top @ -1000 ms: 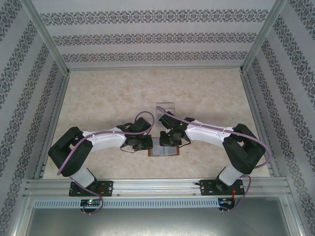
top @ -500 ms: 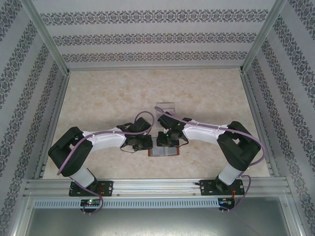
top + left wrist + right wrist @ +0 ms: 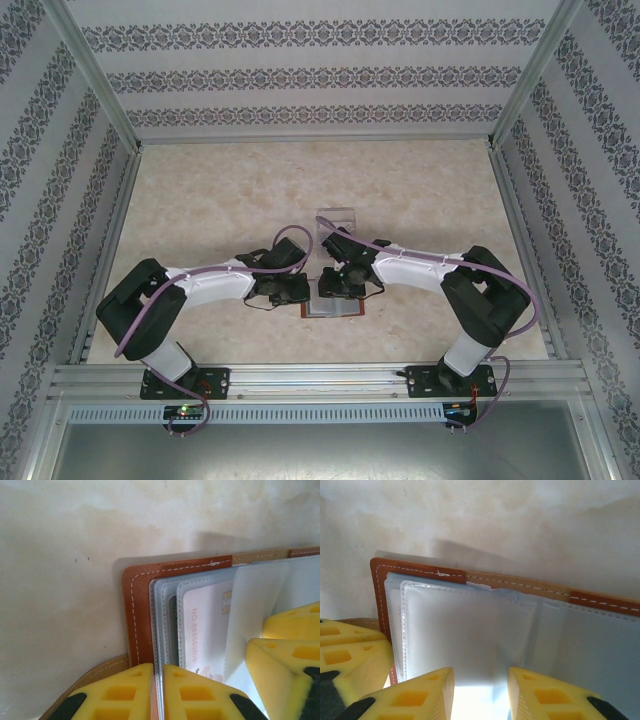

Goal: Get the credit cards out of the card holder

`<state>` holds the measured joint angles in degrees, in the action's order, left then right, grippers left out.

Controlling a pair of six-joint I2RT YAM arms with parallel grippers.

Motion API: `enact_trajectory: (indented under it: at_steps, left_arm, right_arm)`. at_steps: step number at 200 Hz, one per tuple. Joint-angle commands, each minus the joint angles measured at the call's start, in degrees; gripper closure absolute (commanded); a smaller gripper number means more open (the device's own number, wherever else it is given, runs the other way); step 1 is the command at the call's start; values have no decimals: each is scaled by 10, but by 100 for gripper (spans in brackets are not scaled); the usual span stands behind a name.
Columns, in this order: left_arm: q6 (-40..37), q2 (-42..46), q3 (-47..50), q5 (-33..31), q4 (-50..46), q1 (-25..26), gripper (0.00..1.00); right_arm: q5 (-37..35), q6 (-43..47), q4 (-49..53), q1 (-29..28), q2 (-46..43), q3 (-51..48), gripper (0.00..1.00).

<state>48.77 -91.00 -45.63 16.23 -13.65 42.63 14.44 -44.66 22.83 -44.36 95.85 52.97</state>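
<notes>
The reddish-brown card holder (image 3: pixel 336 310) lies open on the table near the front, its grey-blue sleeves fanned out. In the left wrist view my left gripper (image 3: pixel 159 692) is shut on the holder's left edge (image 3: pixel 138 610), pinching the cover and sleeve edges. A pale credit card (image 3: pixel 206 630) with pink digits sits inside a sleeve. My right gripper (image 3: pixel 480 695) stands open over a translucent sleeve (image 3: pixel 470 625), a clear gap between its yellow fingers. In the top view both grippers meet over the holder, left gripper (image 3: pixel 298 293) and right gripper (image 3: pixel 335 287).
A clear acrylic stand (image 3: pixel 336 219) sits just behind the grippers. Patterned walls and metal rails (image 3: pixel 300 378) box in the beige table. The left gripper's fingers (image 3: pixel 347 652) crowd the right wrist view's lower left.
The right gripper's jaws have parted, and its arm has drawn in slightly to the left. The left arm and the card holder stay put.
</notes>
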Motion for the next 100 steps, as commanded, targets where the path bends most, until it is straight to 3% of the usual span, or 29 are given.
enact_trajectory:
  at_steps: [1, 58, 100]
  left_arm:
    - [14, 28, 5, -11, -2, -7, 86]
    - [48, 92, 35, 12, 57, -21, 83]
    - [68, 71, 33, 67, 93, -27, 84]
  right_arm:
    - [1, -1, -6, 7, -3, -14, 65]
    - [13, -6, -23, 12, -6, -26, 66]
    - [16, -8, -29, 14, -7, -34, 68]
